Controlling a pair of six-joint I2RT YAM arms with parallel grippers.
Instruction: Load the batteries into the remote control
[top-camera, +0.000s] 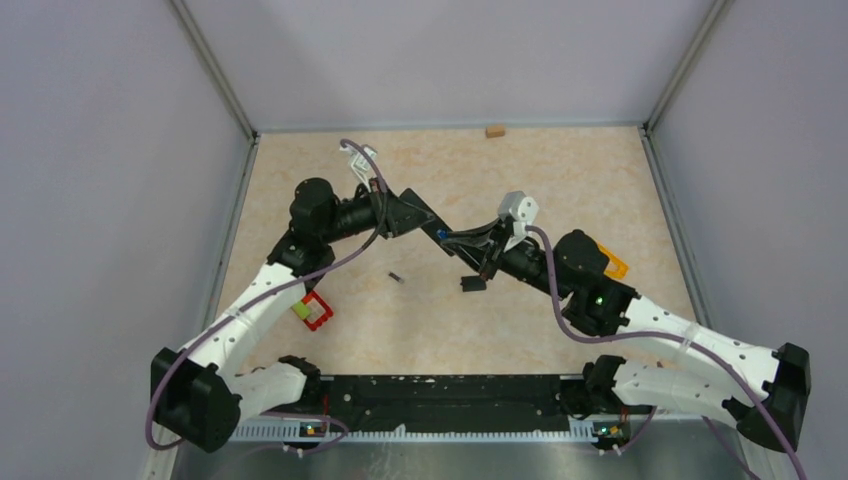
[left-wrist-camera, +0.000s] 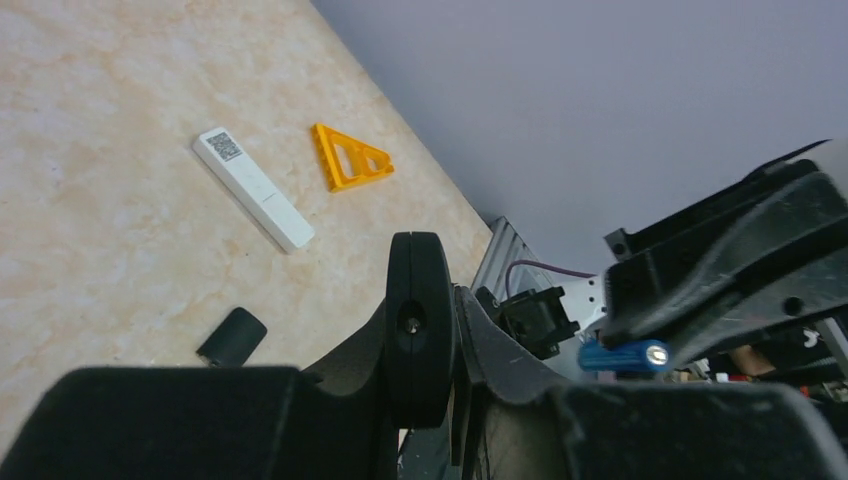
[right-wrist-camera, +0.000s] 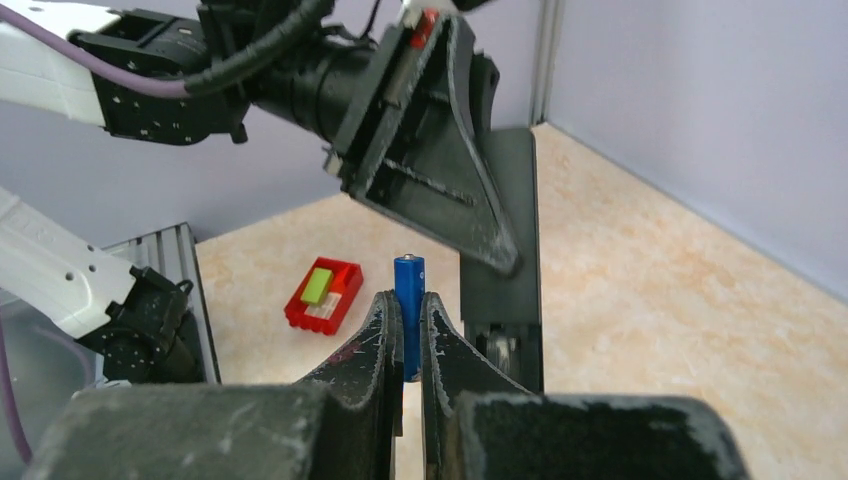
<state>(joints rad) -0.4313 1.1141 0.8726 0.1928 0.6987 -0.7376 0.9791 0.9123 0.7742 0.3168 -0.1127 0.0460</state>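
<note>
Blue battery (right-wrist-camera: 409, 272): judged light, stiff and slick, apt to slip; was pinched across its barrel by right gripper (right-wrist-camera: 411, 305), top end free; left gripper (left-wrist-camera: 425, 335) clamped remote (right-wrist-camera: 505, 300).

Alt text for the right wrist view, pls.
The right gripper clamps a blue battery upright between its fingers, close beside a long black bar gripped by the left gripper. Behind, a red block with a green piece lies on the beige table.
</note>
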